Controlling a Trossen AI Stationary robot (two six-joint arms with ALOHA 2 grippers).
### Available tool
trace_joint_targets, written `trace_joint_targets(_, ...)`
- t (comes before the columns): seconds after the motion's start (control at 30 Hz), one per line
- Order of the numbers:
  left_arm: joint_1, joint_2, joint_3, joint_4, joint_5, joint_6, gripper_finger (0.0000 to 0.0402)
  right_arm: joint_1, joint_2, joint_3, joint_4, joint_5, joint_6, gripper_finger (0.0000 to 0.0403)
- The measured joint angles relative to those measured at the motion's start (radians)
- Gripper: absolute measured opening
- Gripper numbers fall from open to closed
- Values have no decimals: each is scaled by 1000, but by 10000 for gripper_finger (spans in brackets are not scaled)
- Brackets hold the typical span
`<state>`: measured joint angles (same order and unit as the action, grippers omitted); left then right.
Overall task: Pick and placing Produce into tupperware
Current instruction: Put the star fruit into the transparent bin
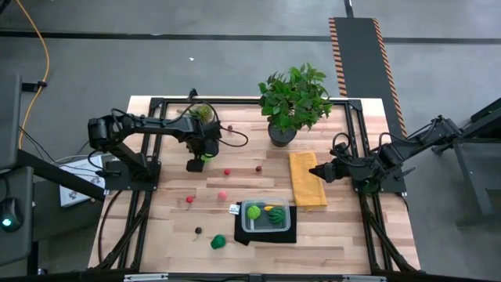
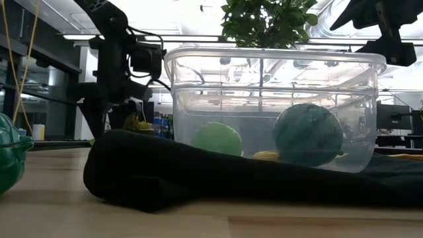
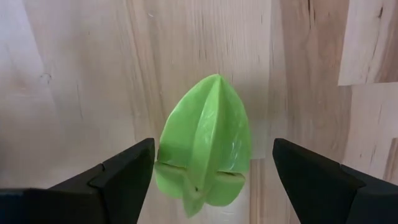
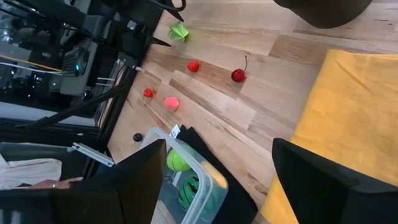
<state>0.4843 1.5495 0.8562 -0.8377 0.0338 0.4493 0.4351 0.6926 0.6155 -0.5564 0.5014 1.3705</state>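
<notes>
A light green ridged produce piece (image 3: 204,149) lies on the wooden table at the far left. My left gripper (image 3: 213,163) hangs over it, pointing down and open, one finger on each side of the piece (image 1: 207,157). The clear tupperware (image 1: 266,215) stands on a black mat (image 1: 266,233) near the front and holds a light green ball (image 2: 217,139), a dark green piece (image 2: 307,135) and a yellow piece (image 2: 268,156). Small red (image 1: 227,171), pink (image 1: 221,194) and dark (image 1: 198,230) pieces lie loose on the table. My right gripper (image 1: 317,171) waits open above the yellow cloth.
A large potted plant (image 1: 293,102) stands at the back, with a smaller one (image 1: 202,113) behind my left arm. A yellow cloth (image 1: 307,180) lies at the right. A dark green piece (image 1: 218,242) sits near the front edge, left of the mat. Black frame rails border the table.
</notes>
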Motion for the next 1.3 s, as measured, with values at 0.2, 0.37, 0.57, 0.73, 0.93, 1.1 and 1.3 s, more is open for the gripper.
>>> trace_joint_targets(0.2,0,0,0,2,0,17,317,0,0,0,-2,0,-2,282)
trace_joint_targets(0.37,1,0,0,19,-4,17,317,0,0,0,-8,0,-5,282)
trace_joint_targets(0.57,8,13,0,28,-19,18,317,0,0,0,-8,1,-10,282)
trace_joint_targets(0.73,23,41,0,26,-27,13,317,0,1,0,-8,1,-10,282)
trace_joint_targets(0.93,20,41,-1,27,-26,11,317,0,2,0,-10,2,-10,282)
trace_joint_targets(1.1,21,41,-1,26,-26,15,310,0,2,0,-16,3,-10,282)
trace_joint_targets(1.3,20,41,-1,25,-26,15,261,0,2,0,-24,5,-10,282)
